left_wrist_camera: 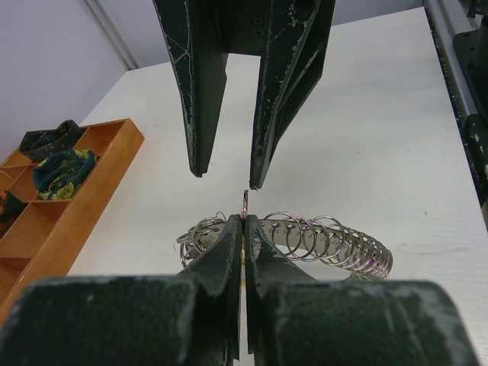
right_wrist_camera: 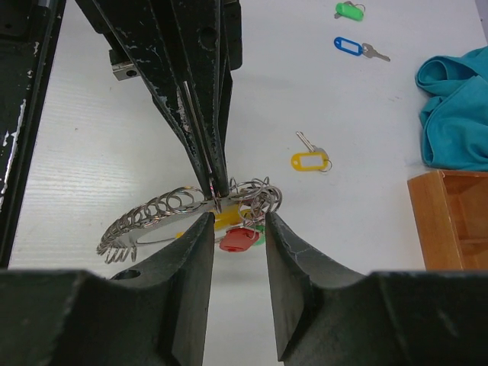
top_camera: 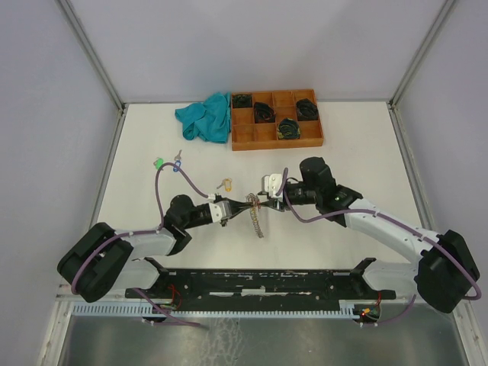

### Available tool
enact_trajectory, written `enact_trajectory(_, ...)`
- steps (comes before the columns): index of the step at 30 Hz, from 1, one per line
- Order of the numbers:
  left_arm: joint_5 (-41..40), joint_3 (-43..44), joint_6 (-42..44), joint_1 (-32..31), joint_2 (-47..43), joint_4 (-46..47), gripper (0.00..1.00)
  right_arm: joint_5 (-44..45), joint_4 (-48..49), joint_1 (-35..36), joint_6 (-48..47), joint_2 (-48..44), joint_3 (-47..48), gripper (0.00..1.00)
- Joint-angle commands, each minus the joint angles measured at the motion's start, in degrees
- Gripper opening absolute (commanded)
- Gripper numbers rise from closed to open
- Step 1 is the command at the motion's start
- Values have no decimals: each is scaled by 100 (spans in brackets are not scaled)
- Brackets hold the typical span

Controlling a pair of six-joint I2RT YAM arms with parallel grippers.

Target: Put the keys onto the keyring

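arms (top_camera: 381,221): white links, black joints | cables (top_camera: 160,183): purple | fingers (left_wrist_camera: 200,84): scuffed black

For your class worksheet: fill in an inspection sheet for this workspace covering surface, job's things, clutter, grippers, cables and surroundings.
Surface: white table, no spills seen.
Job's things: keyring held up between the arms, a red tag among its rings; green-tagged key, blue-tagged key and yellow-tagged key lie loose on the table.
Clutter: teal cloth; orange tray holding black coiled bundles.
Grippers: left gripper shut on the keyring; right gripper open, facing it.
Cables: purple cables run along both arms.
Surroundings: pale walls with metal frame posts.
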Motion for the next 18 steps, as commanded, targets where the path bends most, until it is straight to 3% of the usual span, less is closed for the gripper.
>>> enact_trajectory(1,-5,6,-187,-16,-54,628,3,-236,202,-13,-66,32,10,40)
enact_trajectory(18,120,13,-258,-17,-99,663,3,-616,-128,-4,-355,270,228,24)
